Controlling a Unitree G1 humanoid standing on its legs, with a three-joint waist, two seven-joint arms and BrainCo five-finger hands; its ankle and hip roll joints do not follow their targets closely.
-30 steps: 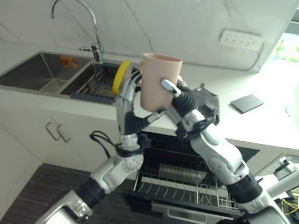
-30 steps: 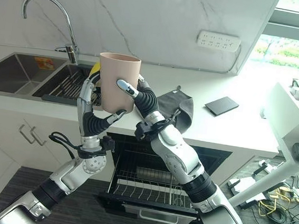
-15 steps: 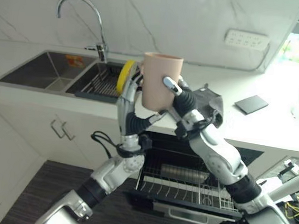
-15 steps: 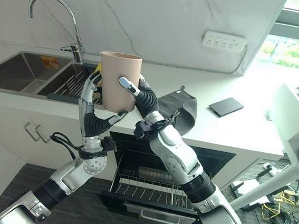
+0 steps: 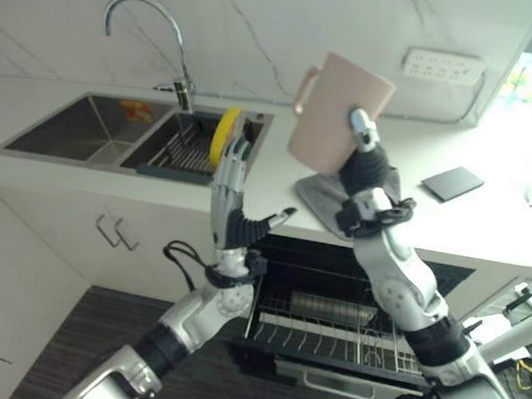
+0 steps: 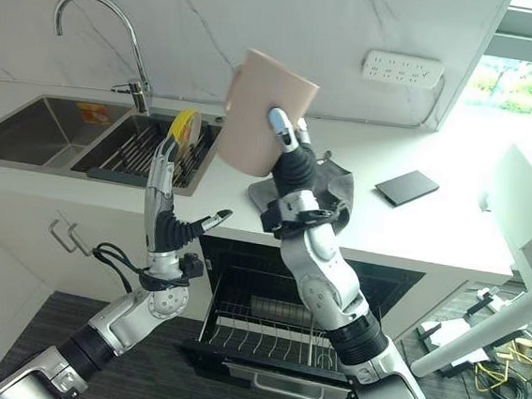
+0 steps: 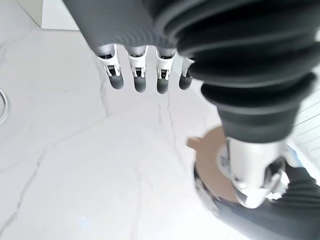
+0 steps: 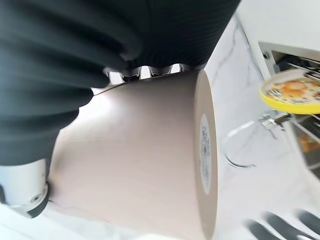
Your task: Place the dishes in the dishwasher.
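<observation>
A beige mug (image 5: 336, 112) with a handle is held up in the air, tilted, above the counter. My right hand (image 5: 365, 171) is shut on it, thumb pressed on its side; the right wrist view has the mug (image 8: 150, 165) up close against the palm. My left hand (image 5: 235, 201) stands open below and to the left of the mug, fingers (image 7: 135, 80) straight and pointing up, not touching it. The dishwasher (image 5: 328, 333) under the counter is open, its wire rack pulled out with no dishes inside. A yellow plate (image 5: 220, 134) stands on edge in the sink rack.
A double sink (image 5: 74, 134) with a curved faucet (image 5: 142, 18) lies at the left. A grey cloth (image 5: 322, 203) lies on the counter under the mug. A dark flat square (image 5: 451, 182) lies on the counter at the right. Cabinet doors are below the sink.
My left hand has let go of the mug and dropped lower with straight fingers. My right hand has raised the mug up and to the right and tilted it.
</observation>
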